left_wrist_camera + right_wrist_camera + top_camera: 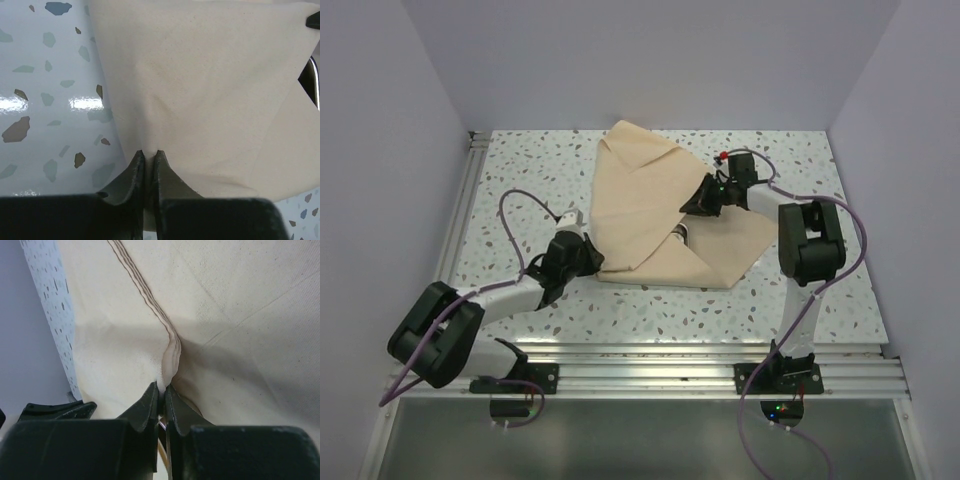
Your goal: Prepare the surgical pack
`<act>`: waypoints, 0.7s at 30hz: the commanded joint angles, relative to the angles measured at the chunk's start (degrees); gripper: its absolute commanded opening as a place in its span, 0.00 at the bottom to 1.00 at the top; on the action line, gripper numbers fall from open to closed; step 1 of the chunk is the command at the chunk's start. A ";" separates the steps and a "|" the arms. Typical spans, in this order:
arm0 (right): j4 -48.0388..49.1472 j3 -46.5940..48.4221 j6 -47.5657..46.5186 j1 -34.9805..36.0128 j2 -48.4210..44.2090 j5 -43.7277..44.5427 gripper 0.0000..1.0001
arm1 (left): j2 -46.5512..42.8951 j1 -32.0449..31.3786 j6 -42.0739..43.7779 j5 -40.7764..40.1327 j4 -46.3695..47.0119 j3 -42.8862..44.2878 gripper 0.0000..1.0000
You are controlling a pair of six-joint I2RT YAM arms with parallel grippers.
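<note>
The left gripper [149, 157] pinches the wrap sheet [210, 90] at its edge — the right gripper [161, 390] clamps a raised fold.

One beige cloth [650, 215] on one speckled tabletop [520, 170]. Two hands: the left hand [149, 152] at the cloth's near-left edge, the right hand [162, 387] at its middle fold. One steel rim [315, 85] shows at a gap in the cloth.

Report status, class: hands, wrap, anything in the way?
Left hand shut on wrap edge. Right hand shut on a fold. Wrap part-folded, steel rim peeking out; nothing seen blocking.
</note>
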 commanded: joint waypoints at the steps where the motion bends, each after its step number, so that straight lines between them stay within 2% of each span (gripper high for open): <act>1: 1.12 2.20 -1.46 -1.24 -0.07 2.04 0.09 | 1.41 0.22 -1.00 -1.78 -0.91 -0.13 0.01; 4: 1.48 1.06 -1.64 -1.59 -1.30 2.66 0.21 | 0.45 0.13 -2.24 -3.71 -2.40 -1.01 0.00; 5: 1.56 0.71 -1.99 -1.76 -2.43 2.92 0.30 | 0.01 0.22 -2.59 -4.59 -3.10 -1.19 0.00; 9: 0.78 -2.27 -2.87 -3.86 -6.65 4.85 0.45 | -2.98 0.13 -3.47 -8.63 -5.83 -2.50 0.00; 16: -4.23 -7.37 -6.56 -9.23 -15.44 10.64 0.48 | -7.38 0.22 -4.09 -10.84 -8.21 -4.70 0.00; 21: -7.21 -12.82 -9.02 -14.06 -21.68 22.50 0.48 | -6.94 0.22 -3.91 -8.91 -4.70 -6.46 0.00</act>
